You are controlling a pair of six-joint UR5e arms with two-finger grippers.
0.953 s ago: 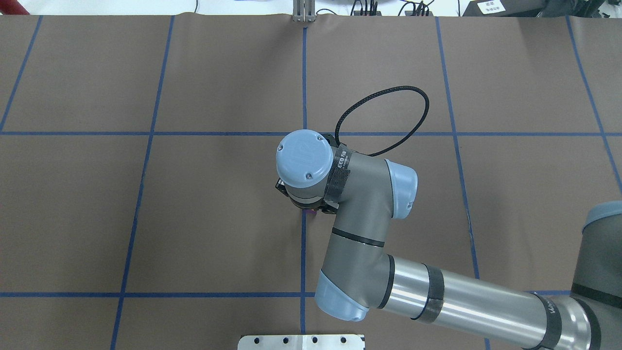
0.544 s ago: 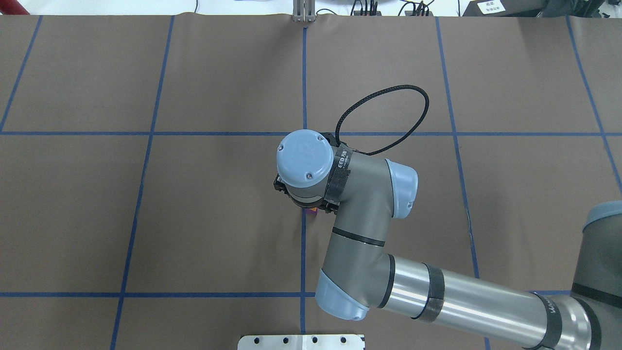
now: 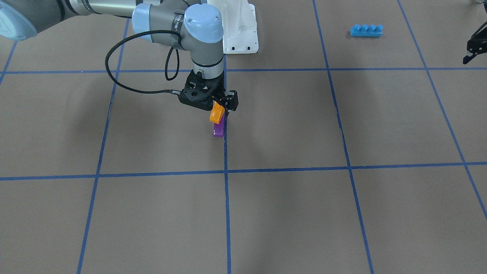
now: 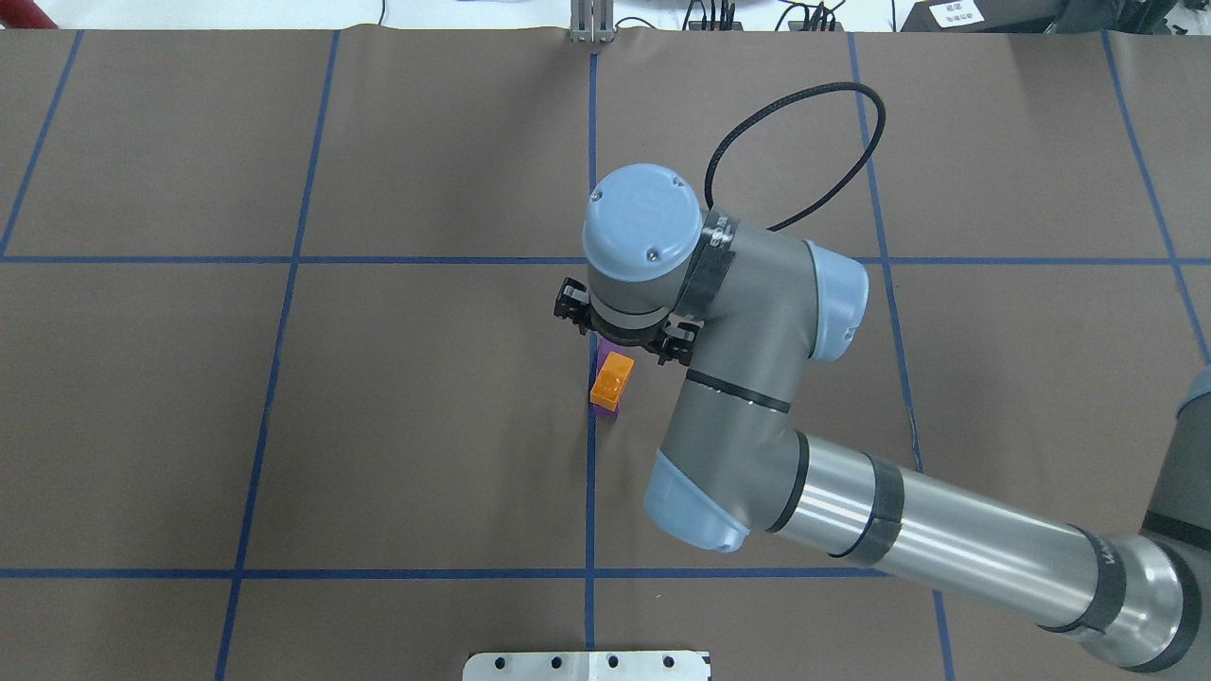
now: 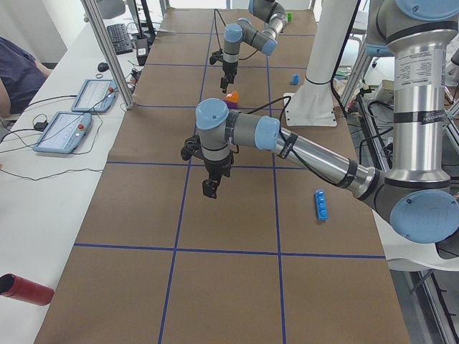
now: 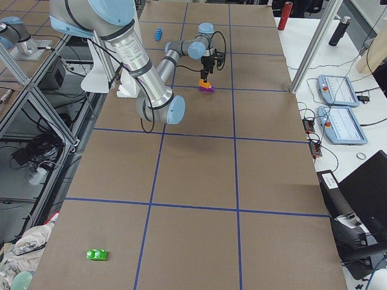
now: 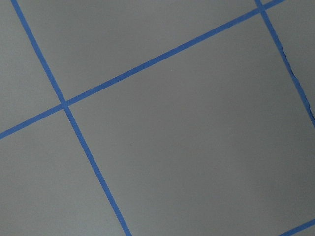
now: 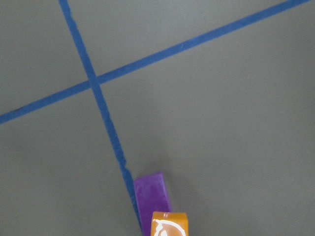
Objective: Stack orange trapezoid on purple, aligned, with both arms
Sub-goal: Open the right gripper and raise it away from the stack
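The orange trapezoid (image 4: 612,380) sits on top of the purple block (image 4: 605,410) beside a blue tape line at mid-table. In the front view the orange trapezoid (image 3: 217,113) looks slightly tilted on the purple block (image 3: 219,130). My right gripper (image 3: 225,107) hangs just above and behind the stack with its jaws apart and nothing in them. The right wrist view shows the orange trapezoid (image 8: 169,224) and the purple block (image 8: 153,194) at its bottom edge. My left gripper (image 3: 468,57) hovers empty over bare table far to the side. Its jaws are wide open.
A long blue four-stud brick (image 3: 366,30) lies near the white pedestal (image 3: 237,26). A green block (image 6: 97,254) lies at the table's far right end. A red cylinder (image 5: 25,289) and tablets lie on the side bench.
The right wrist has risen and shifted away from the stack. The orange trapezoid, earlier almost hidden under the wrist, now shows in full on the purple block, released.
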